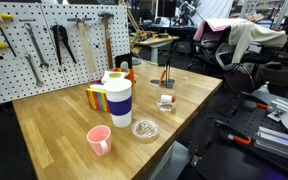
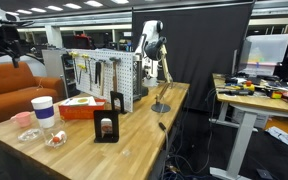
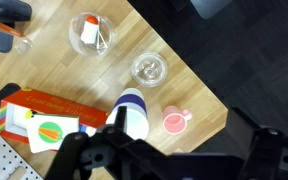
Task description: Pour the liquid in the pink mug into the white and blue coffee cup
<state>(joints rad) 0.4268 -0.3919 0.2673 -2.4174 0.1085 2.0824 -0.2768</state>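
Note:
The pink mug [image 1: 99, 140] stands upright near the front edge of the wooden table, handle toward the edge. It also shows in the wrist view [image 3: 174, 121] and in an exterior view [image 2: 24, 119]. The white and blue coffee cup [image 1: 117, 98] stands upright behind it with no lid on, and is seen from above in the wrist view [image 3: 131, 112] and in an exterior view [image 2: 44, 110]. My gripper [image 3: 174, 165] is open and empty, high above the table, its dark fingers framing the mug and cup. The arm [image 2: 150, 45] is raised over the far end of the table.
A striped box [image 1: 97, 98] stands against the cup. A clear glass dish [image 1: 145, 129] lies beside the mug. A second dish with a red-and-white item [image 3: 91, 33], a metal stand [image 1: 167, 80] and a pegboard of tools [image 1: 44, 45] are nearby. The table edge [image 3: 209, 95] is close to the mug.

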